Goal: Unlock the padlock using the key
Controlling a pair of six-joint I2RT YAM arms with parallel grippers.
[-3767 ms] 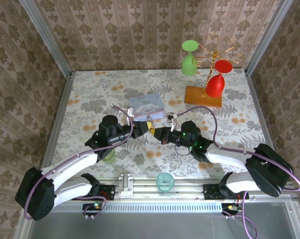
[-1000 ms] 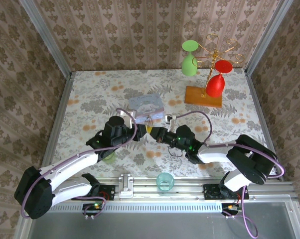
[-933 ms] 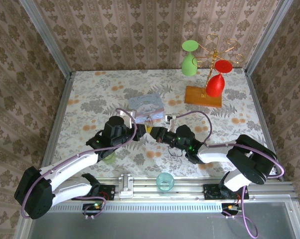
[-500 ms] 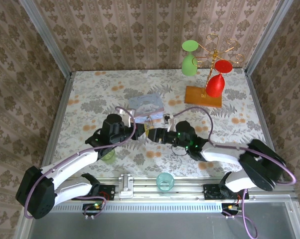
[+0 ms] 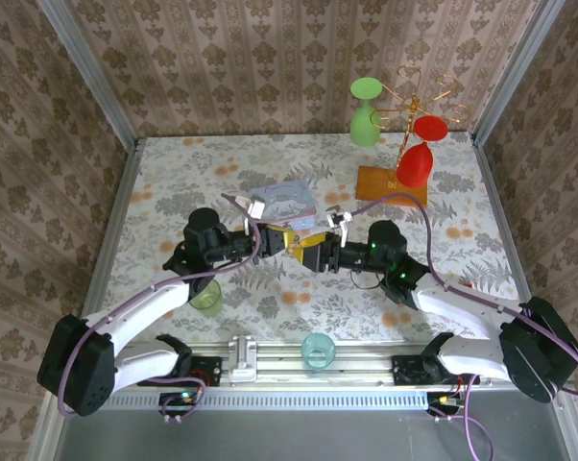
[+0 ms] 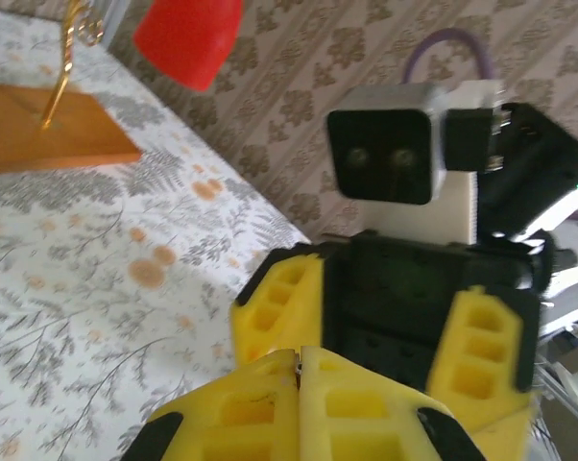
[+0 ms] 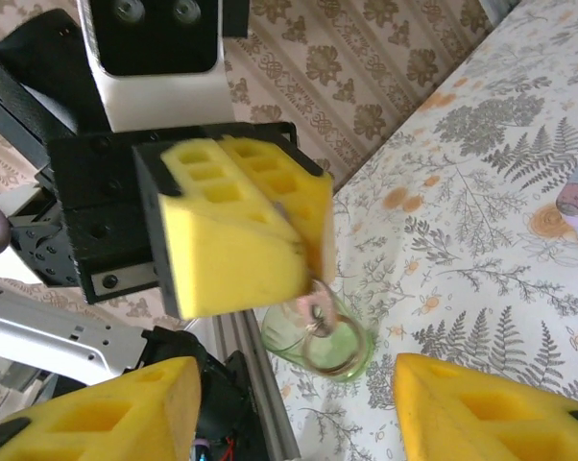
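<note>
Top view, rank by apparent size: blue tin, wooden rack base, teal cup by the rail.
1-2. Blue tin and wooden rack base: look alike, both partly covered.
3. Teal cup, clearly smallest.

Left tool [image 5: 287, 240] and right tool [image 5: 310, 254] are nose to nose, tin box [image 5: 281, 200] just behind the 2, green cup [image 5: 208, 297] under the left arm (far-left bench [image 5: 164, 182] is open tho).

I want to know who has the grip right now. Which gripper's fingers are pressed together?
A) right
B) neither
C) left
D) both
C: the fingers of the left gripper meet, with a small metal ring hanging under them, while those of the right gripper stand apart.
</note>
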